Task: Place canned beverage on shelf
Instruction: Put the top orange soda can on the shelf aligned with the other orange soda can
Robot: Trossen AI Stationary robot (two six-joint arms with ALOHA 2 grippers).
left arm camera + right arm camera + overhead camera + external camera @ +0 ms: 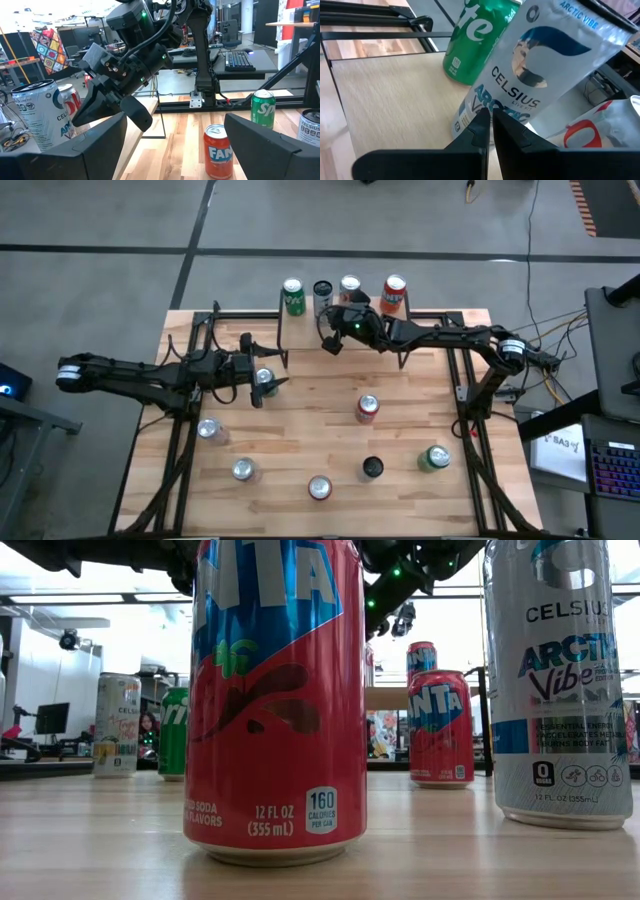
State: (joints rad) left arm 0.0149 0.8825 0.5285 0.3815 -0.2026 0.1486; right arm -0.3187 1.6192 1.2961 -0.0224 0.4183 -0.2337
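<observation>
Currently my right gripper (489,117) is pinched together with nothing in it, its tips just short of a white Celsius can (540,70) on the shelf (385,95). That label reads "CELSIUS" and "ARCTIC VIBE". A green Sprite can (475,40) stands behind it on the same light board, and a red-and-white can (600,130) whose writing I cannot read is close beside it. From above I count four cans in a row on the shelf, including a black-topped can (322,290).

My left gripper (175,120) sits over the left half of the table with its fingers wide apart, gripping nothing. Another Celsius can (35,115) stands just outside one finger. A red Fanta can (218,150) showing "FAN" lies farther ahead between the fingers, with a second Sprite can (262,107) beyond it.

At table height, a big Fanta can (275,700) blocks much of my sight: "12 FL OZ (355 mL)" and "160 CALORIES PER CAN". Beside it stands a Celsius "ARCTIC Vibe" can (555,680).
</observation>
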